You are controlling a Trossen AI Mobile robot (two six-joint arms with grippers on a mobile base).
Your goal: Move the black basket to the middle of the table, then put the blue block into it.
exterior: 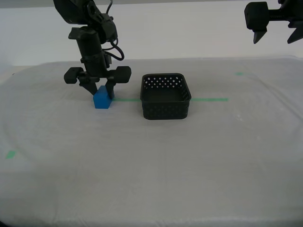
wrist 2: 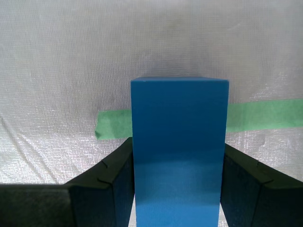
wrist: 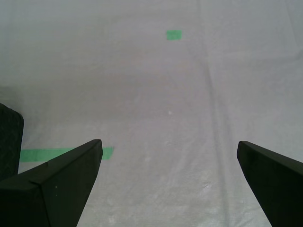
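Note:
The blue block (exterior: 102, 99) stands on the table (exterior: 189, 165) just to the exterior view's left of the black basket (exterior: 165, 108). My second gripper (exterior: 101, 92) reaches down over the block with a finger on each side. In the second wrist view the block (wrist 2: 179, 151) fills the gap between the fingers (wrist 2: 113, 184), which press on its sides. The basket sits upright and empty near the table's middle, on the green tape line (exterior: 208, 99). My first gripper (exterior: 275, 37) hangs open high at the exterior view's right; the first wrist view (wrist: 168, 184) shows nothing between its jaws.
Small green tape marks lie at the exterior view's front left (exterior: 10, 154) and back right (exterior: 240, 73). A dark corner (wrist: 9, 142), probably the basket's, shows at the edge of the first wrist view. The cloth has shallow wrinkles.

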